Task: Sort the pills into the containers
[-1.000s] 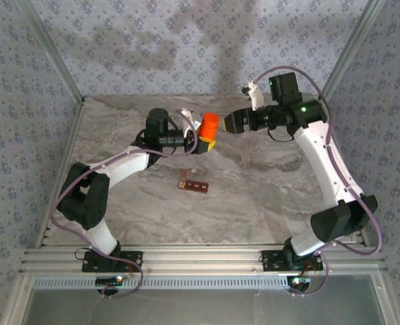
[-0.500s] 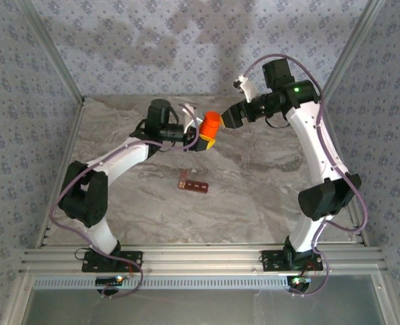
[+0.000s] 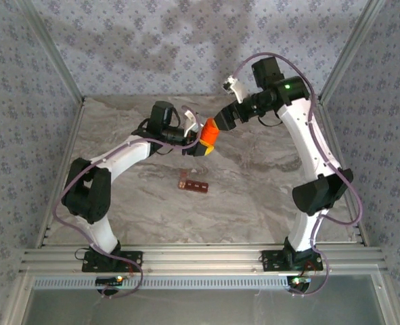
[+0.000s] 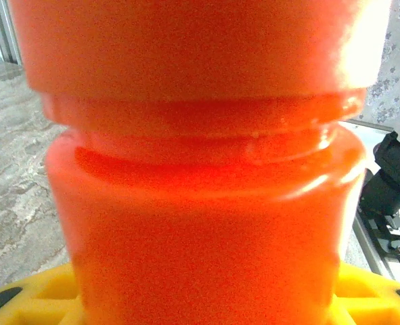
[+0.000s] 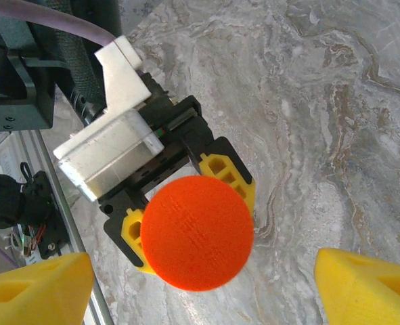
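Observation:
My left gripper (image 3: 204, 140) is shut on an orange bottle (image 3: 210, 131), holding it up above the back middle of the table. In the left wrist view the bottle (image 4: 200, 203) stands very close, with yellow fingers (image 4: 30, 298) at its base. The right wrist view looks down onto its round orange cap (image 5: 198, 233), clamped by the left arm's yellow fingers (image 5: 230, 172). My right gripper (image 5: 203, 292) is open, its yellow fingertips (image 5: 40, 288) wide apart on either side of the cap and clear of it. The dark red-brown containers (image 3: 193, 183) lie mid-table. The pills are out of view.
The marble table (image 3: 260, 183) is walled with patterned panels on three sides. Aluminium rails (image 3: 200, 261) run along the near edge, by both arm bases. The left arm's white wrist camera block (image 5: 108, 145) sits just behind the bottle.
The right arm has swung left and closer to the bottle's cap, and its jaws have widened a little. The left gripper still holds the bottle, shifted slightly.

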Tool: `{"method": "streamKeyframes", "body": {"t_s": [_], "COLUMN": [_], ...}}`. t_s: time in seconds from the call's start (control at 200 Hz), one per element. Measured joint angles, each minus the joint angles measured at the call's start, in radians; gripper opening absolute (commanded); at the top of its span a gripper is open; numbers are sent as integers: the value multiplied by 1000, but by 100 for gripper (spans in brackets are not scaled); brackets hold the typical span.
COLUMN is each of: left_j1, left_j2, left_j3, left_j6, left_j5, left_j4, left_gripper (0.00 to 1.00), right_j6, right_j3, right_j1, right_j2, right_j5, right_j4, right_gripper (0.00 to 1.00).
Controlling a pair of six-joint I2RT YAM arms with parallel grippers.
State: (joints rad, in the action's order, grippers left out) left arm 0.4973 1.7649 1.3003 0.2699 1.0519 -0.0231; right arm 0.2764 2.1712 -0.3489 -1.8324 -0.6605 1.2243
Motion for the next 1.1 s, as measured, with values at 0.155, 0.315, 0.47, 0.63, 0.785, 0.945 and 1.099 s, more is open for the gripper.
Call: {"method": "streamKeyframes", "body": {"t_s": [0.155,0.315,0.47,0.63,0.785,0.945,1.099], "left_j1": [0,0,0,0,-1,-6,-6], "left_j2": [6,6,6,7,7,10,11], "left_j3": [2,16,16,26,32,33,33], "left_j6": [8,18,18,19,18,18,17], "left_j5": [6,11,12,16,14,14,6], "left_j4": [15,27,28,35,48,57,56], "left_gripper": [0,0,0,0,0,0,0], "right_j6": [3,6,9,10,9,6,-11], "right_j3": [23,25,27,29,31,31,29], "right_j1": [-14,-25,-28,-28,-32,-38,-43], "right_j2": [-34,-49,-55,-65,-71,-71,-73], "right_j5": [11,18,18,18,12,6,18], "right_j4": [17,30,31,34,37,37,31], "right_gripper": [86,85,80,74,61,45,42]}}
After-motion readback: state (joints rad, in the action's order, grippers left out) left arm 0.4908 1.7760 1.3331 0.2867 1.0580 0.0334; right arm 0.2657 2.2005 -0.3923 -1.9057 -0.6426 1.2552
